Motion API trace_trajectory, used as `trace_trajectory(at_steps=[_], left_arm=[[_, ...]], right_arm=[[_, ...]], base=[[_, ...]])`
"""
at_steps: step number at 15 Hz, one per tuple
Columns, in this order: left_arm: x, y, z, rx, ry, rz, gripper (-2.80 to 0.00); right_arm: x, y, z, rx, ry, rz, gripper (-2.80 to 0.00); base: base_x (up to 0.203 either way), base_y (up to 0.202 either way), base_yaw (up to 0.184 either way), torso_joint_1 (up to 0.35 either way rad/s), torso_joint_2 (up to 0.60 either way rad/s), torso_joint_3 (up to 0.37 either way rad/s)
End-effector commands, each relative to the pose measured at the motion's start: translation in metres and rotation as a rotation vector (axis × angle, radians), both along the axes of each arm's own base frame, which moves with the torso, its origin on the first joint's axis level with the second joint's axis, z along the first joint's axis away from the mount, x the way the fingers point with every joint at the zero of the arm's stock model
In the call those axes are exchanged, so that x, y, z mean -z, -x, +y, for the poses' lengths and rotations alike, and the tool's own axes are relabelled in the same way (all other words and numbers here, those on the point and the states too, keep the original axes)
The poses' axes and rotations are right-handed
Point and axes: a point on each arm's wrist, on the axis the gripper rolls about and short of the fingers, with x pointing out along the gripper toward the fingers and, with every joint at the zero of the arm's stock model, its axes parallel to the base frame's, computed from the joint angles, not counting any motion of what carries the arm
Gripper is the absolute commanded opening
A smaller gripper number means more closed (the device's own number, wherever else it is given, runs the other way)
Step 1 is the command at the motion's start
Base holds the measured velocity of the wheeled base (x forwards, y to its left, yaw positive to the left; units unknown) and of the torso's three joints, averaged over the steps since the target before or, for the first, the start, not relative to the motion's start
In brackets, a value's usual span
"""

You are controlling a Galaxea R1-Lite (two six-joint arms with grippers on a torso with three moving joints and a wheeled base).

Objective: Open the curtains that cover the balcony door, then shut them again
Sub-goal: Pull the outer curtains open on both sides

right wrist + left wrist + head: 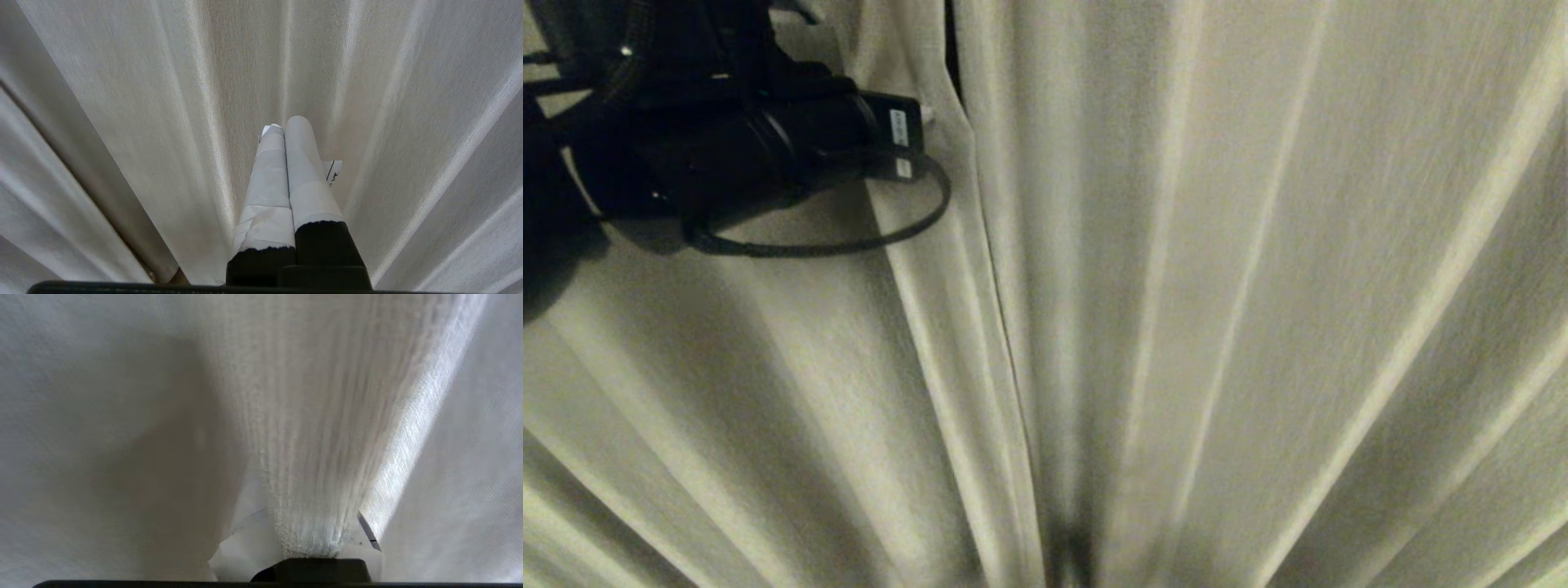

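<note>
Up close, the left claw [310, 547] is pinching a gathered fold of the curtains [327, 428]: in the left wrist view the cream fabric funnels down into a tight bunch between its white-wrapped fingers [241, 547], which are mostly buried under the cloth. In the head view that claw's tip is hidden behind the arm's black wrist housing [735, 155], which reaches in from the upper left with a looped black cable [849, 241] hanging under it. 2 small white labels [898, 129] sit on the housing's end, their print too small to read.

The right claw [286, 126] has its 2 taped fingers [302, 163] pressed together with nothing between them, pointing at the pleats. A white tag [334, 172] with dark marks pokes out beside one finger; the marks cannot be read.

Beyond the claws, the curtains fill every view, hanging in long pleats. A thin dark slit [952, 49] shows where 2 panel edges meet near the left wrist; what lies behind it cannot be made out.
</note>
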Motion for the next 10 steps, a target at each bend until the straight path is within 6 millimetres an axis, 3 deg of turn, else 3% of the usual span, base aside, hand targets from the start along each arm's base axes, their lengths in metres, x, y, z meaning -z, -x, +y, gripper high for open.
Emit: trace_trajectory(at_steps=[1, 10], left_arm=[[-0.014, 0.010, 0.017, -0.033, 0.026, -0.047, -2.80], [-0.026, -0.010, 0.076, -0.016, 0.022, -0.093, -2.80]], right_arm=[[0.000, 0.000, 0.000, 0.000, 0.000, 0.002, -2.80], [0.000, 0.000, 0.000, 0.000, 0.000, 0.002, -2.80]], base=[[0.000, 0.000, 0.000, 0.000, 0.00, 0.000], [0.000, 0.000, 0.000, 0.000, 0.00, 0.000]])
